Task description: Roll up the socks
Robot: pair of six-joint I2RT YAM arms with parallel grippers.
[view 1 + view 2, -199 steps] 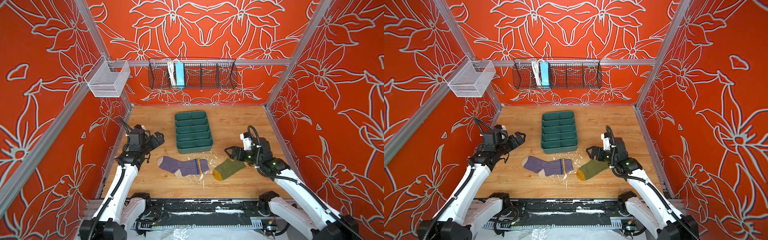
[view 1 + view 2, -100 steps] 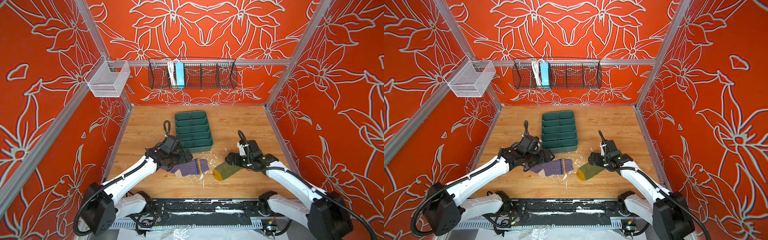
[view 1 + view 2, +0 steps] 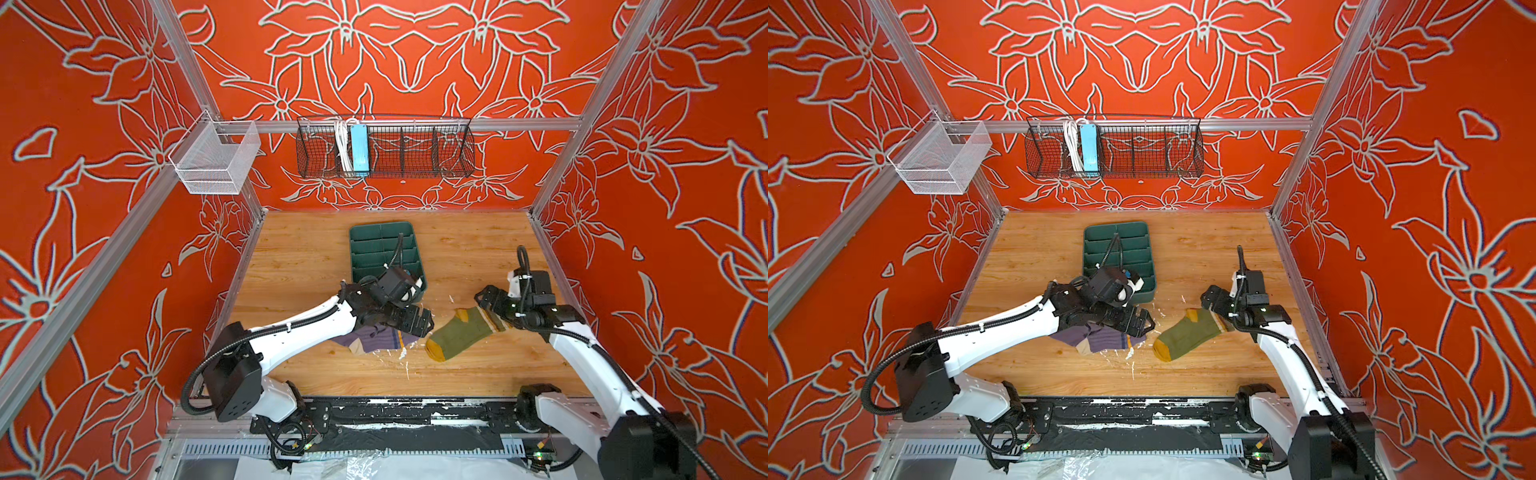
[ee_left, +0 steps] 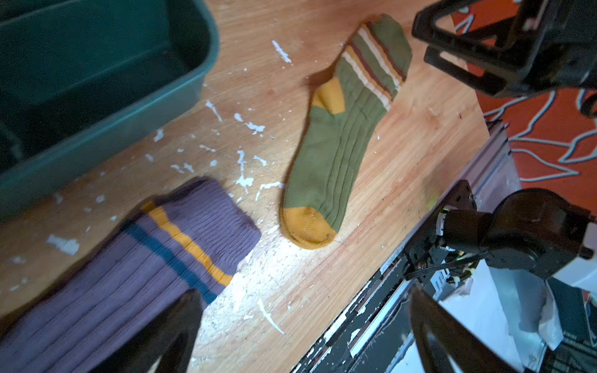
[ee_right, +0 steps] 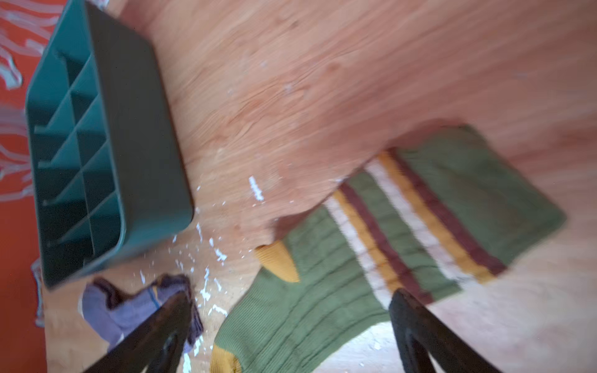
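Orange enclosure walls with white flower outlines stand around a light wooden tabletop [image 3: 299,257] flecked with white chips. We place each entry from the dark green divided plastic tray [image 3: 376,245], which sits mid-table.

1. Ribbed purple fabric sock [image 3: 376,341], with navy and yellow cuff stripes. It lies on the wood just off the tray's near end, toward the robot's base. It is rumpled and partly hidden under the left arm in both top views.

2. Olive green fabric sock [image 3: 461,332], with mustard toe and heel. It lies flat off the tray's near right corner, apart from the tray. It is just beside the purple sock and not touching it. Its striped cuff points away from the tray.

3. Left gripper [image 3: 417,325]. It hangs at the tray's near end, over the purple sock's cuff. Its jaws are spread wide with nothing between them. One finger [image 4: 174,323] overlaps the cuff in the left wrist view; we cannot tell whether it touches.

4. Right gripper [image 3: 488,297]. It is right of the tray's near end, over the olive sock's cuff. Its jaws are wide apart and grip nothing; we cannot tell whether it touches the sock.

5. Black wire basket [image 3: 415,153]. It hangs on the back wall beyond the tray's far end.

6. White mesh basket [image 3: 216,162]. It hangs on the rail, far left of the tray.
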